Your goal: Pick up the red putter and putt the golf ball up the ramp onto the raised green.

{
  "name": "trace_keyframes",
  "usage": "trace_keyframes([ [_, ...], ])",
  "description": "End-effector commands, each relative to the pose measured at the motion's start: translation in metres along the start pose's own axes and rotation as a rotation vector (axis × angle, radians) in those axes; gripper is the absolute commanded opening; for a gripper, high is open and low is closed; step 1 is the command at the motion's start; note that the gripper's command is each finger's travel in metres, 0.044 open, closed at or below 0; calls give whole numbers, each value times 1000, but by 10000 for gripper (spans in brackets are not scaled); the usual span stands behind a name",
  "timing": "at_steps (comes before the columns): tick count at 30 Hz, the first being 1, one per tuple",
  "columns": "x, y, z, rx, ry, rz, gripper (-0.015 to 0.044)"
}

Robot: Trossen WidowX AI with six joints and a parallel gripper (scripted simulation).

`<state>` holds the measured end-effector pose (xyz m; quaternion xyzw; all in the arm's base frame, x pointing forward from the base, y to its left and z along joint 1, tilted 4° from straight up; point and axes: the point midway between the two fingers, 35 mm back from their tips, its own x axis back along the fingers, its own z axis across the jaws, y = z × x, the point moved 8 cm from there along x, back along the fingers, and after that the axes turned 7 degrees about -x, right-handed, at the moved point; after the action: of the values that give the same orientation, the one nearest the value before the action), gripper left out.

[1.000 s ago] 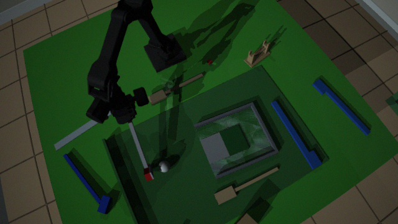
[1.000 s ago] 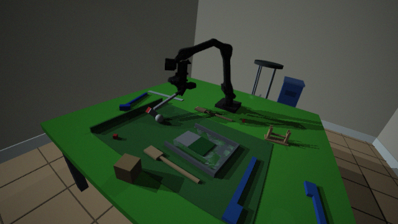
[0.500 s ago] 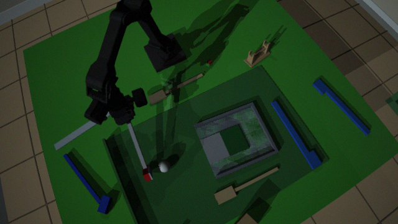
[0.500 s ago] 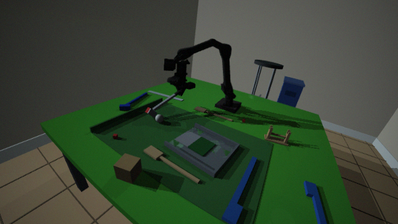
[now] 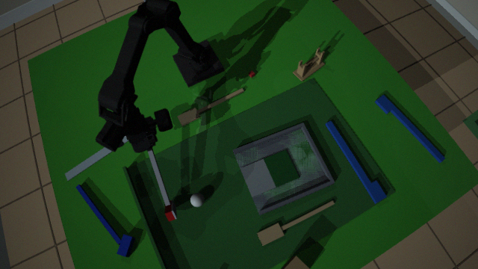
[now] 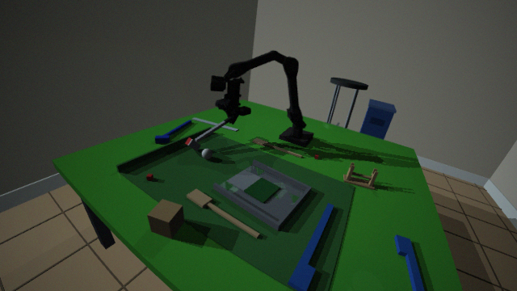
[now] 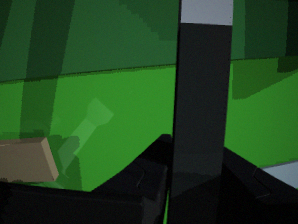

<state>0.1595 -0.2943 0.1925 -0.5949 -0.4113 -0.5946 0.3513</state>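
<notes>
My gripper (image 5: 149, 146) (image 6: 232, 118) (image 7: 184, 144) is shut on the dark grip of the red putter (image 5: 170, 214) (image 6: 189, 141) (image 7: 202, 90). The putter's pale shaft slants down from the fingers to its red head, close beside the white golf ball (image 5: 196, 200) (image 6: 207, 153), with a small gap in the top view. The head is on the ball's far side from the ramp. The grey ramp (image 5: 258, 179) (image 6: 242, 178) has raised side walls and holds the green square (image 5: 281, 168) (image 6: 262, 190). The wrist view shows neither head nor ball.
A dark low wall (image 5: 143, 213) runs behind the putter head. A blue club (image 5: 125, 245) (image 6: 162, 139) lies beyond it. A tan mallet (image 5: 270, 234) (image 6: 199, 198) lies beside the ramp, another (image 5: 187, 116) (image 6: 259, 141) near the arm's base. A wooden block (image 6: 166, 218) stands at the table edge.
</notes>
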Motion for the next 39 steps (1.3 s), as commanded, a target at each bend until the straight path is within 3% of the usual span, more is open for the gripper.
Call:
trace_keyframes([
  [1, 2, 2, 37, 18, 7, -1, 0],
  [9, 1, -18, 124, 18, 11, -3, 0],
  [15, 9, -18, 125, 18, 11, -3, 0],
  [27, 60, -19, 125, 18, 11, -3, 0],
  [39, 51, -19, 125, 23, 17, 8, 0],
])
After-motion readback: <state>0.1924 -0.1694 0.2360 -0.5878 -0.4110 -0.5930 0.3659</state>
